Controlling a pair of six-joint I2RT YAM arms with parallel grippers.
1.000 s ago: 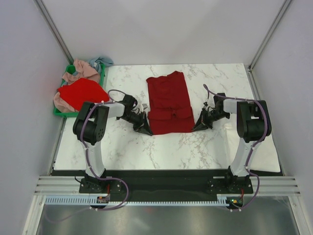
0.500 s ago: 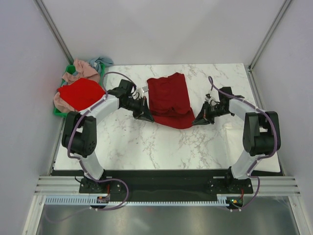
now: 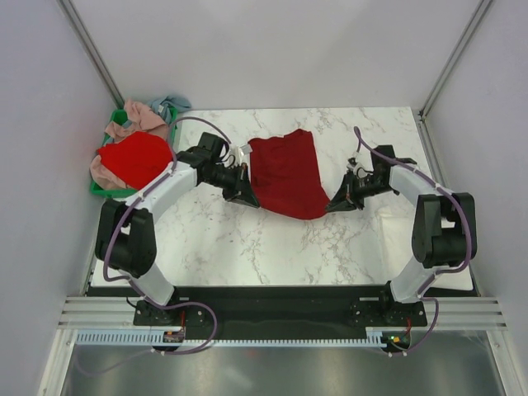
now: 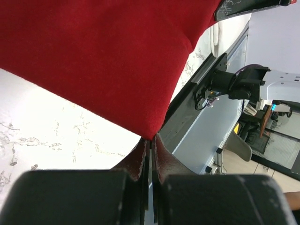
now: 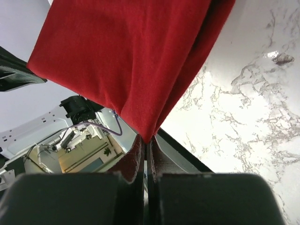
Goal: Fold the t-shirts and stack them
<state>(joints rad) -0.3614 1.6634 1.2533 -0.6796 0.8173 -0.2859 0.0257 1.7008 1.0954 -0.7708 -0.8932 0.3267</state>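
A dark crimson t-shirt [image 3: 287, 172] hangs lifted over the middle of the marble table, its near edge sagging between the two arms. My left gripper [image 3: 247, 197] is shut on its near left corner; in the left wrist view the cloth [image 4: 103, 61] fills the top and pinches into the closed tips [image 4: 150, 139]. My right gripper [image 3: 332, 206] is shut on the near right corner, and the right wrist view shows the cloth [image 5: 136, 61] drawn down into the closed tips [image 5: 148, 139]. More t-shirts, bright red [image 3: 136, 157], dusty pink [image 3: 136, 117] and light blue [image 3: 169, 105], are piled at the far left.
A green crate [image 3: 99, 188] holds the piled shirts at the table's left edge. The marble table [image 3: 272, 247] is bordered by grey walls behind and at both sides. Both arm bases stand on the dark rail at the near edge.
Both grippers have moved almost straight up with the crimson shirt's near corners, lifting its near part off the table.
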